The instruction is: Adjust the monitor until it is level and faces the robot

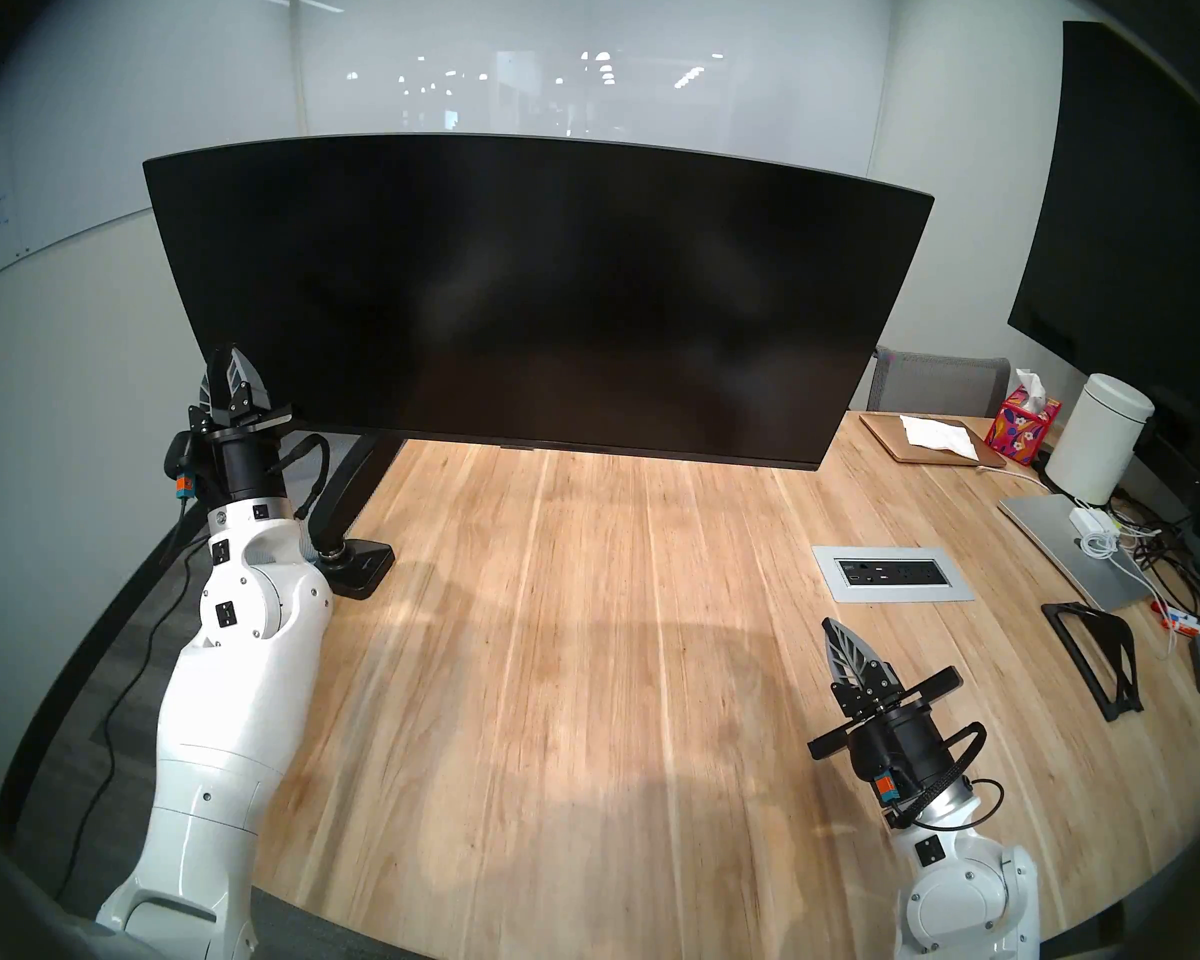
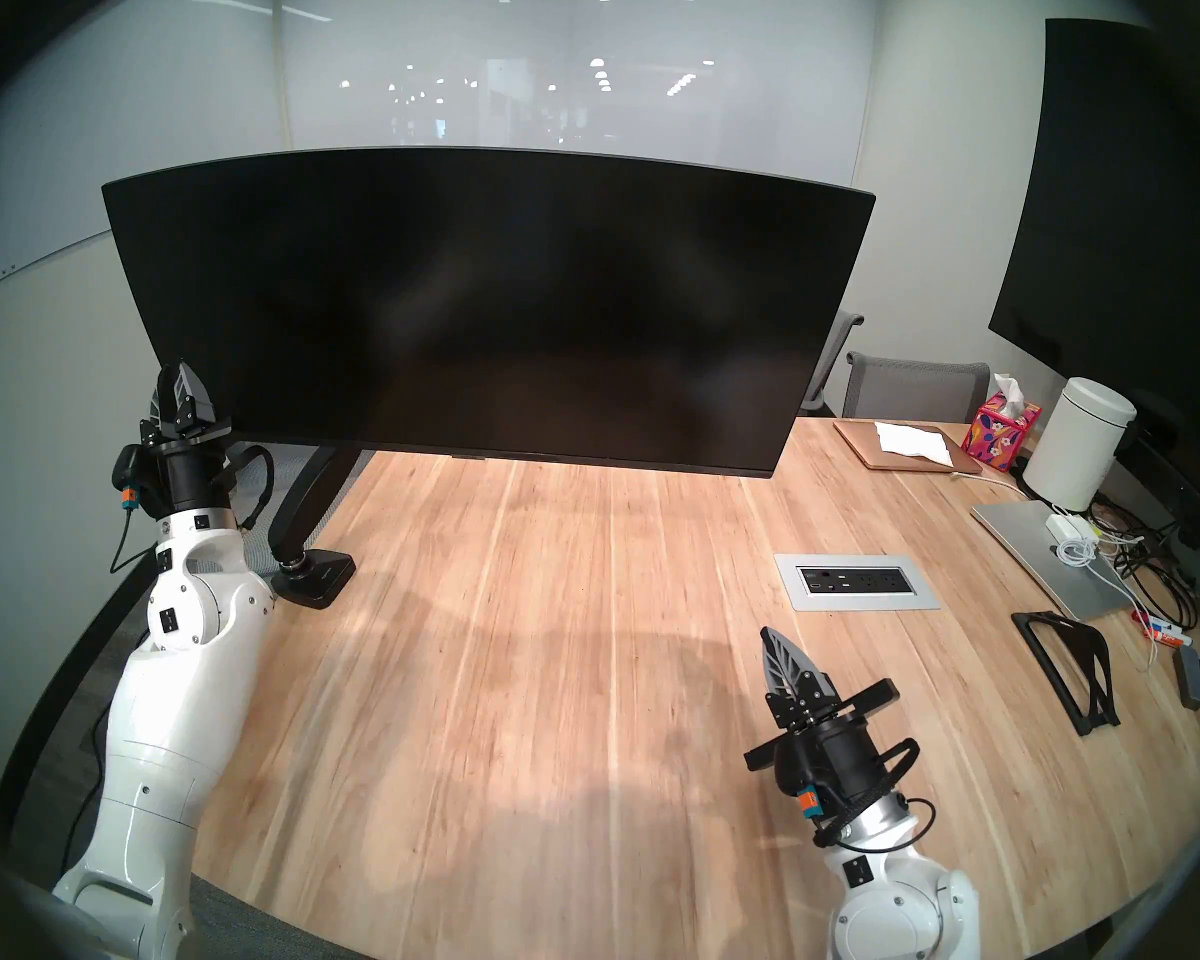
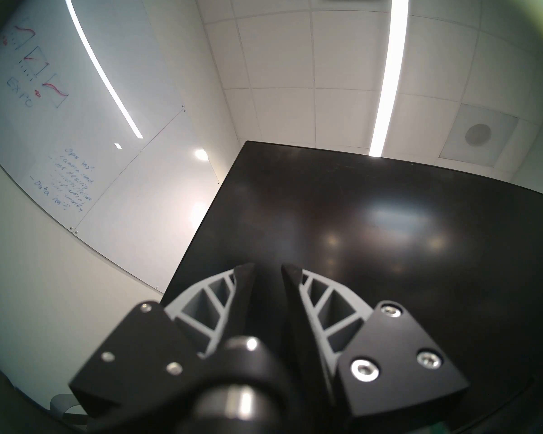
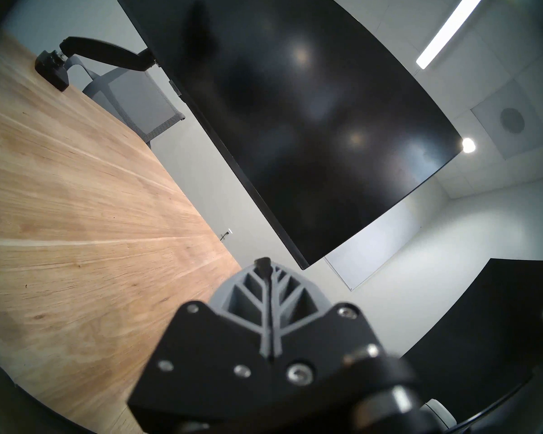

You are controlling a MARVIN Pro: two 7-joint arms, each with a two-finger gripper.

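Left gripper (image 1: 231, 363) at monitor (image 1: 535, 300) lower-left corner, fingers (image 3: 243, 276) slightly apart astride the edge; firm clamp not confirmed. Monitor above wooden table (image 1: 583, 626), right end sagging. Advisable: secure hold, rotate slowly to level. Right gripper (image 1: 838, 636) closed, empty, near table's front.

Monitor (image 1: 535, 300) hides own arm joint; whiteboard writing (image 3: 66, 179) illegible.

Bright, even room light from ceiling strip lights (image 3: 389, 70); their glare spots the dark monitor (image 3: 389, 236) screen; soft shadows on the wooden table (image 1: 583, 626) — fisheye bending, dark rims; near wrist hardware blurred.
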